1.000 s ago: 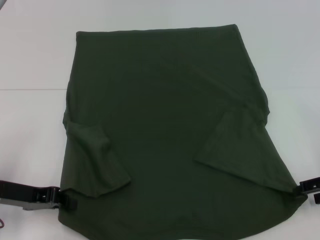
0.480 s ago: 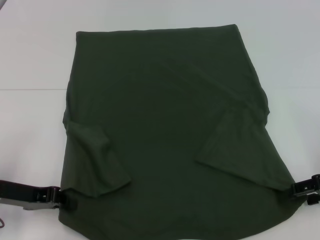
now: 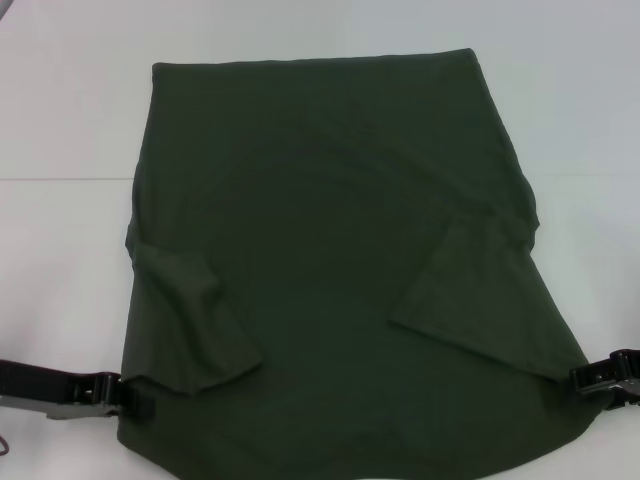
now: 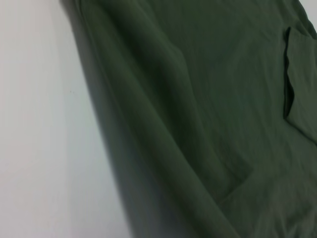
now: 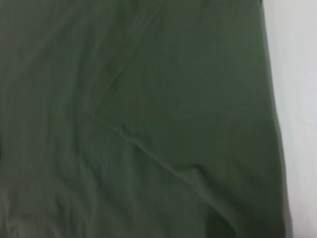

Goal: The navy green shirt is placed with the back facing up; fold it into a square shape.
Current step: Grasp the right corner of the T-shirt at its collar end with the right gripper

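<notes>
The navy green shirt (image 3: 330,250) lies flat on the white table (image 3: 60,120), with both short sleeves folded inward onto the body. My left gripper (image 3: 135,398) is at the shirt's near left corner, touching its edge. My right gripper (image 3: 585,378) is at the shirt's near right edge, level with the folded right sleeve. The left wrist view shows the shirt's side edge (image 4: 208,109) with bare table beside it. The right wrist view is almost filled by the cloth (image 5: 138,119).
The white table shows bare on the left, right and far sides of the shirt. A faint seam line (image 3: 60,179) runs across the table on the left. No other objects are in view.
My right gripper has moved left, in towards the shirt's right edge. The left gripper and the shirt have not moved.
</notes>
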`<action>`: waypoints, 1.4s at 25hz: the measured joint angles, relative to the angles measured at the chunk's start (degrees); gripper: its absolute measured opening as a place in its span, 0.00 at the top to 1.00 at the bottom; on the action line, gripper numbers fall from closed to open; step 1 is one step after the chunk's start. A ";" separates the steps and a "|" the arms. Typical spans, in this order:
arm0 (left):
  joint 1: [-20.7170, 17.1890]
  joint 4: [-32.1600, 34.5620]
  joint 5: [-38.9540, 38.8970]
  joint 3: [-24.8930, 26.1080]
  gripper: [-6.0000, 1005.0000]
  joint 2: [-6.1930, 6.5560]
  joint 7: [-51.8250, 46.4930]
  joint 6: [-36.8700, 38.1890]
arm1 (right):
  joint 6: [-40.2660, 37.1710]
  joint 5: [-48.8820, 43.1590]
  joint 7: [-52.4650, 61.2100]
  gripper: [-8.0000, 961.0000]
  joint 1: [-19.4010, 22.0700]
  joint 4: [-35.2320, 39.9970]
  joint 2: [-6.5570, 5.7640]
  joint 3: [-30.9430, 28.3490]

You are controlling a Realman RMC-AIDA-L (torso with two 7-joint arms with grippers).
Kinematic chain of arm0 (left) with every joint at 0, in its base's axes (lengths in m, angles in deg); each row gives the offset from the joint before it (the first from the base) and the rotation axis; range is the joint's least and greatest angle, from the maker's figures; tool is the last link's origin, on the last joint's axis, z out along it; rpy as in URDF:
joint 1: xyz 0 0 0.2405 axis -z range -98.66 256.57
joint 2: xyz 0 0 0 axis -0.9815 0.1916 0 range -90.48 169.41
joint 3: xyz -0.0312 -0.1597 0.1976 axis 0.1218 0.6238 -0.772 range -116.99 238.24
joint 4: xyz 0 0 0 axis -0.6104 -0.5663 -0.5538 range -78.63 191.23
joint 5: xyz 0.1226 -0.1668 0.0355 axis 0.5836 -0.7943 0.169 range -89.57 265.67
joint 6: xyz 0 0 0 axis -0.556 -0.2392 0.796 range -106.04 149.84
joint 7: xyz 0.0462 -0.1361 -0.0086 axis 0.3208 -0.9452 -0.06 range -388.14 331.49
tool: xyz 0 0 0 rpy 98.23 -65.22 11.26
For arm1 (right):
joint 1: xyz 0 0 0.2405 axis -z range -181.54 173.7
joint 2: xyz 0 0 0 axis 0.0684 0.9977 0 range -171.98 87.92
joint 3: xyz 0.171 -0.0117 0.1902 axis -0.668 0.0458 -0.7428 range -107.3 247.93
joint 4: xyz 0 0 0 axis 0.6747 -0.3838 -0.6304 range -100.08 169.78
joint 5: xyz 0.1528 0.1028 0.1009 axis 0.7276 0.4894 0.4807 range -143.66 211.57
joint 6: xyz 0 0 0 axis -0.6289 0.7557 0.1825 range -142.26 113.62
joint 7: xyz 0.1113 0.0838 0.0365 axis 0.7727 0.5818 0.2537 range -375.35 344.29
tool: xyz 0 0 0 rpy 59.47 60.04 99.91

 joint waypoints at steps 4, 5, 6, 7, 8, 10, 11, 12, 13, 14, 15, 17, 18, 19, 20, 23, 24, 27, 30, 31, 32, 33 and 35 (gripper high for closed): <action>-0.03 0.00 -0.07 0.01 0.96 0.00 0.04 0.00 | 0.29 0.00 0.01 0.18 -0.11 -0.08 0.13 0.33; -0.03 0.00 -0.07 0.01 0.96 0.00 0.04 0.00 | 0.30 0.01 0.01 0.18 -0.13 -0.09 0.15 0.33; -0.04 0.00 -0.07 0.01 0.96 0.00 0.04 0.00 | 0.32 0.03 0.01 0.18 -0.15 -0.12 0.18 0.33; -0.04 0.00 -0.08 0.01 0.96 0.00 0.05 -0.01 | 0.33 0.06 0.02 0.19 -0.17 -0.14 0.23 0.33; -0.04 0.00 -0.08 0.01 0.96 0.00 0.06 0.00 | 0.33 0.07 0.01 0.19 -0.19 -0.15 0.26 0.33; 0.00 0.00 -0.08 0.01 0.96 0.00 0.11 0.00 | 0.33 0.11 0.01 0.19 -0.24 -0.20 0.37 0.33; 0.03 0.00 -0.08 0.01 0.96 0.00 0.13 0.00 | 0.33 0.13 0.02 0.19 -0.29 -0.22 0.43 0.33; 0.03 0.00 -0.09 0.01 0.96 0.00 0.13 -0.01 | 0.32 0.13 0.01 0.19 -0.38 -0.24 0.52 0.33; 0.03 0.00 -0.13 0.01 0.96 0.00 0.14 0.00 | 0.28 0.13 0.00 0.19 -0.47 -0.25 0.61 0.32; 0.03 0.00 -0.24 0.01 0.96 0.02 0.14 -0.01 | 0.23 0.14 -0.01 0.19 -0.59 -0.25 0.68 0.32; 0.03 0.00 -0.43 0.01 0.96 0.05 0.14 0.00 | 0.13 0.14 -0.04 0.19 -0.66 -0.25 0.73 0.31; 0.02 0.00 -0.70 0.01 0.96 0.12 0.14 -0.01 | -0.02 0.13 -0.08 0.19 -0.77 -0.25 0.81 0.30; -0.02 0.00 -0.78 0.01 0.96 0.14 0.14 0.00 | -0.05 0.14 -0.10 0.19 -0.79 -0.25 0.84 0.30; -0.08 0.00 -0.79 0.01 0.96 0.20 0.14 0.01 | -0.05 0.13 -0.11 0.19 -0.81 -0.25 0.86 0.30; -0.11 0.00 -0.79 0.01 0.96 0.21 0.14 0.03 | -0.03 0.13 -0.12 0.19 -0.84 -0.25 0.88 0.29; -0.21 0.00 -0.88 0.01 0.96 0.26 0.13 0.05 | 0.15 0.13 -0.13 0.20 -0.89 -0.25 0.90 0.29; -0.23 0.00 -0.93 0.01 0.96 0.26 0.13 0.06 | 0.17 0.13 -0.13 0.20 -0.90 -0.25 0.90 0.29; -0.25 0.00 -0.97 0.01 0.96 0.27 0.13 0.08 | 0.23 0.13 -0.07 0.20 -0.95 -0.23 0.90 0.26; -0.25 0.00 -0.98 0.01 0.96 0.27 0.13 0.09 | 0.43 0.13 -0.10 0.20 -0.95 -0.05 0.90 0.20; -0.25 0.00 -0.98 0.00 0.96 0.27 0.13 0.08 | 0.53 0.13 -0.11 0.20 -0.95 -0.01 0.90 0.20; -0.25 0.00 -0.98 0.01 0.96 0.27 0.13 0.09 | 0.58 0.10 -0.12 0.20 -0.94 0.01 0.90 0.20; -0.25 0.00 -0.97 0.01 0.96 0.27 0.13 0.09 | 0.60 0.05 -0.12 0.20 -0.93 0.02 0.90 0.20; -0.22 0.00 -0.98 0.00 0.96 0.27 0.13 0.09 | 0.65 -0.11 -0.13 0.25 -0.95 -0.01 0.90 0.21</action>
